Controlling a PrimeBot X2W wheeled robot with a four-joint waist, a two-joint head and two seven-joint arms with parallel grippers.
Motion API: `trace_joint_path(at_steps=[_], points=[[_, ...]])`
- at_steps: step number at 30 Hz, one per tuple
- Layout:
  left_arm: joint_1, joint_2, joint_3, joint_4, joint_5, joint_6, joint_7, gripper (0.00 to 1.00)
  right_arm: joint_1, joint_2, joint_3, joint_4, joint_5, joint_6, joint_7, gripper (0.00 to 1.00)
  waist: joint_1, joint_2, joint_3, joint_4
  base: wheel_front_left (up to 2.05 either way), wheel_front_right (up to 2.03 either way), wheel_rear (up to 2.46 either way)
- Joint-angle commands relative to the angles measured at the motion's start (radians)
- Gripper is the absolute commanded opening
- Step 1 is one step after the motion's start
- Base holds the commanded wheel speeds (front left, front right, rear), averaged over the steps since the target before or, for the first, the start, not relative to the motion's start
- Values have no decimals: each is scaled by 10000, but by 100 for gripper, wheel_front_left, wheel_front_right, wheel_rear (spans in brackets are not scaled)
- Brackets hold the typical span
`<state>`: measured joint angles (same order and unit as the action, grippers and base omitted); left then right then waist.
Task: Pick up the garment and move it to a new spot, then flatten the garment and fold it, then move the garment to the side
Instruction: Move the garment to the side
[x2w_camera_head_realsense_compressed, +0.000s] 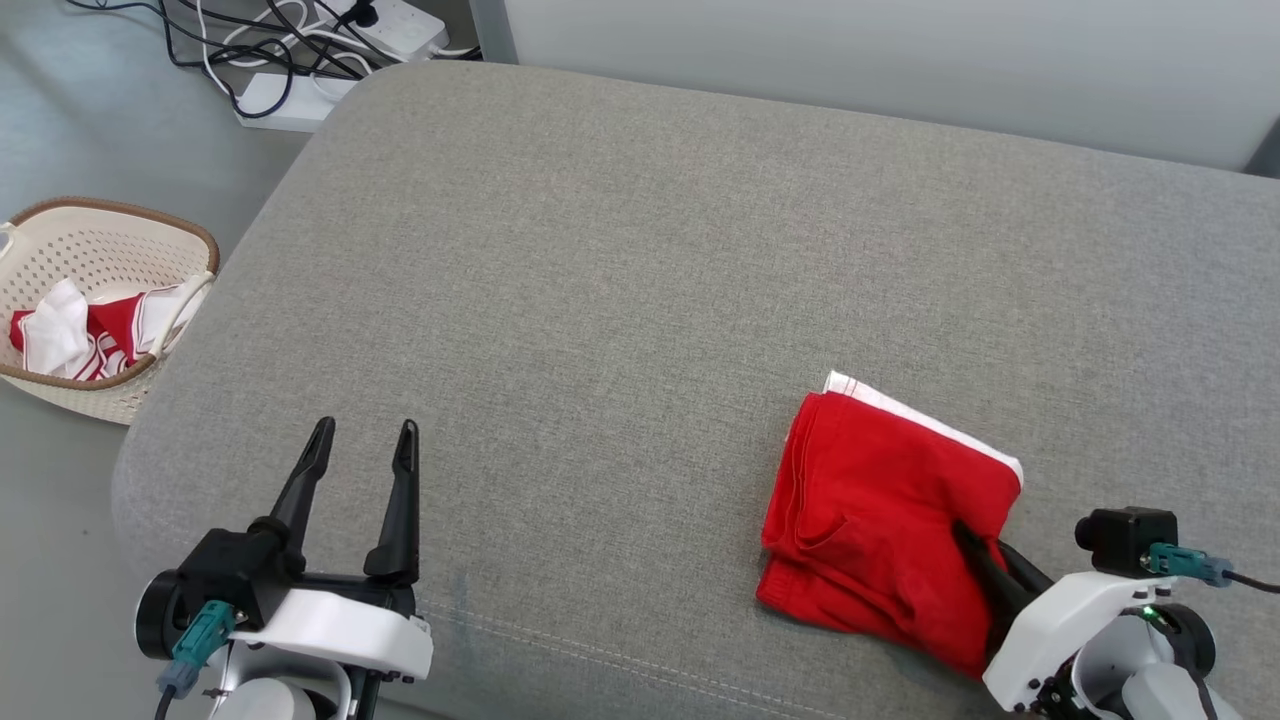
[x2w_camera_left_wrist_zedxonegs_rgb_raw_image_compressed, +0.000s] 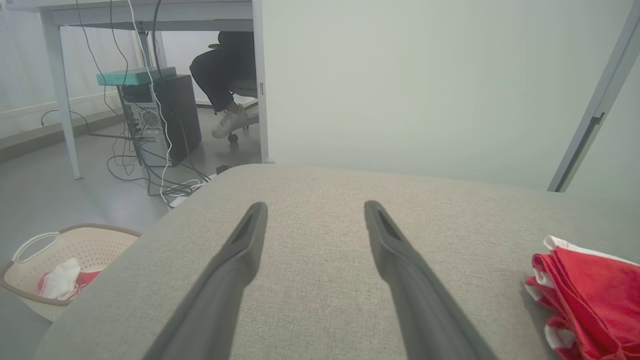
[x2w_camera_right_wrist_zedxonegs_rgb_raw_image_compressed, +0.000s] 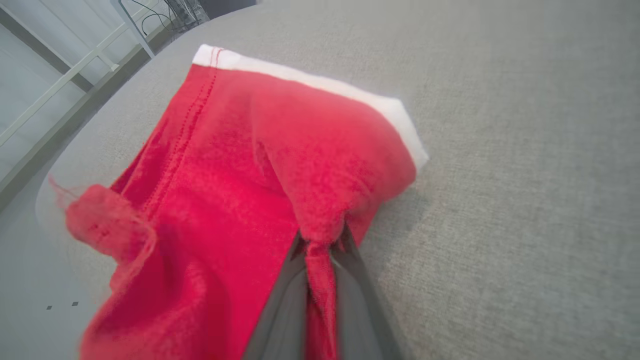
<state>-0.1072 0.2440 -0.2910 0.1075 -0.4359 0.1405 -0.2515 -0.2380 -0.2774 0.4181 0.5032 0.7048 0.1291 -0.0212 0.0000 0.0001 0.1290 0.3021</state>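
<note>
Grey woven cushion (x2w_camera_head_realsense_compressed: 640, 250) under red garment (x2w_camera_head_realsense_compressed: 880, 500) — pale wall (x2w_camera_head_realsense_compressed: 900, 60), floor cables (x2w_camera_head_realsense_compressed: 270, 40), basket (x2w_camera_head_realsense_compressed: 110, 206)

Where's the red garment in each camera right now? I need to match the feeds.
Head view: red garment at lower right on the grey cushion, right gripper pinching its near edge.
Left wrist view: red garment low at the right edge.
Right wrist view: red garment centre and left, bunched between the fingers.
Shared landmark: the white band along its far edge.
</note>
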Motion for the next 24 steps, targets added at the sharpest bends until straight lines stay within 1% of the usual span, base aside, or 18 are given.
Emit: trace_joint_path(at_steps=[1, 3, 6, 9, 12, 14, 17, 20, 24], points=[[-297, 147, 443, -193, 113, -97, -102, 100, -261, -241, 233, -175, -16, 16, -291, 0, 0, -1, -11, -9, 0, 0, 0], [-297, 84, 495, -203, 182, -133, -102, 100, -319, -362, 299, -282, -127, 16, -559, 0, 0, -1, 7, -98, 0, 0, 0], [-327, 23, 523, -211, 277, -246, -102, 100, -326, -587, 282, -579, -595, 16, -1061, 0, 0, -1, 34, -361, 0, 0, 0], [-383, -12, 574, -205, 352, -332, -102, 100, -255, -868, 194, -1034, -1327, 16, -1452, 0, 0, -1, 83, -784, 0, 0, 0], [-455, -30, 598, -185, 438, -395, -102, 100, -52, -1026, -150, -1580, -2099, 16, -1750, 0, 0, -1, 137, -1315, 0, 0, 0], [-516, -17, 617, -173, 495, -430, -103, 100, 149, -1091, -367, -1968, -2537, 16, -1791, 0, 0, -1, 191, -1720, 0, 0, 0], [-620, 10, 618, -149, 559, -479, -103, 100, 517, -1026, -795, -2462, -2832, 16, -1667, 0, 0, -1, 271, -2362, 0, 0, 0], [-711, 28, 605, -158, 627, -491, -103, 100, 838, -961, -1106, -2864, -2933, 16, -1406, 0, 0, -1, 339, -3024, 0, 0, 0], [-869, 107, 568, -199, 692, -505, -83, 100, 1072, -1044, -1389, -3326, -2985, 16, -1041, 0, 0, -1, 545, -3892, 0, 0, 0]])
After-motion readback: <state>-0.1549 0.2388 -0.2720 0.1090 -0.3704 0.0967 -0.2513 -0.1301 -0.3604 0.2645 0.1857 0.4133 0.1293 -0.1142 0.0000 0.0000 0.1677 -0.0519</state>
